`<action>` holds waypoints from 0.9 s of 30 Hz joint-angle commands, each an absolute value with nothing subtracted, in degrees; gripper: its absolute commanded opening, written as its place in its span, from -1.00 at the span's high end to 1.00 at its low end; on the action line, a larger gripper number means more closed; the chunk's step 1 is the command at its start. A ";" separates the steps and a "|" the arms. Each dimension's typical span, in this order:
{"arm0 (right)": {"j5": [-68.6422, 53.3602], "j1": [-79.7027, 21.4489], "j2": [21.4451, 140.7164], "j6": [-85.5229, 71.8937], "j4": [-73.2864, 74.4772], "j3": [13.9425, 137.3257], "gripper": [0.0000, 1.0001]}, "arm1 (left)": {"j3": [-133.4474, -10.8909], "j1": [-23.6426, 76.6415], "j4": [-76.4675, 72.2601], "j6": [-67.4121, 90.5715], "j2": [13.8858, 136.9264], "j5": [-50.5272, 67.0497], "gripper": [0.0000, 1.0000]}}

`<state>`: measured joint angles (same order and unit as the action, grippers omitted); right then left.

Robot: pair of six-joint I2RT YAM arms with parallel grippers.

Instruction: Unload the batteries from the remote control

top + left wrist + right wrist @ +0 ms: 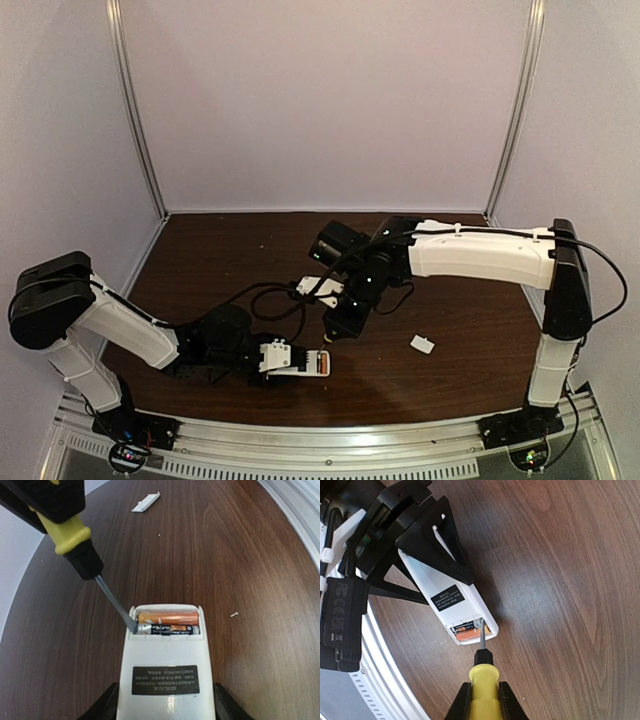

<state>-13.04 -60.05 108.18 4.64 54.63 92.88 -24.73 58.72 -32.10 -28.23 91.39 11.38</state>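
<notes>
The white remote control (165,680) lies back up on the table, its battery bay open at the far end. The orange-copper battery (167,617) and the dark battery (170,629) lie side by side in the bay. My left gripper (167,707) is shut on the remote's sides; in the top view it (285,358) holds the remote (305,362) near the front edge. My right gripper (484,700) is shut on the yellow-handled screwdriver (484,680). The screwdriver's blade tip (131,624) touches the left end of the dark battery. The right wrist view shows the remote (452,595) and the batteries (469,632).
A small white plastic chip (422,345) lies on the brown table right of the grippers, and also shows in the left wrist view (146,502). A tiny white speck (234,614) lies right of the remote. The metal rail (330,440) runs along the near edge.
</notes>
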 commanded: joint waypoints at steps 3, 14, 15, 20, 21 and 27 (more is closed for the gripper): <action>-11.35 -58.04 112.07 3.22 55.69 96.95 1.00 | -24.61 59.49 -40.92 -29.45 88.68 14.23 1.00; -13.85 -57.51 116.66 3.28 57.60 101.82 1.00 | -24.70 59.45 -40.97 -29.36 88.94 13.74 1.00; -13.96 -57.51 116.68 3.33 57.75 101.82 1.00 | -24.62 59.48 -41.03 -29.31 88.94 13.62 1.00; -15.19 -57.72 115.32 2.87 57.59 99.72 1.00 | -24.63 59.49 -41.71 -29.02 89.14 12.77 1.00; -15.80 -57.78 114.90 2.78 57.38 99.08 1.00 | -24.63 59.46 -41.70 -29.06 89.28 12.67 1.00; -16.57 -59.32 113.39 2.05 57.38 96.88 1.00 | -24.43 59.44 -42.49 -28.52 89.14 11.71 1.00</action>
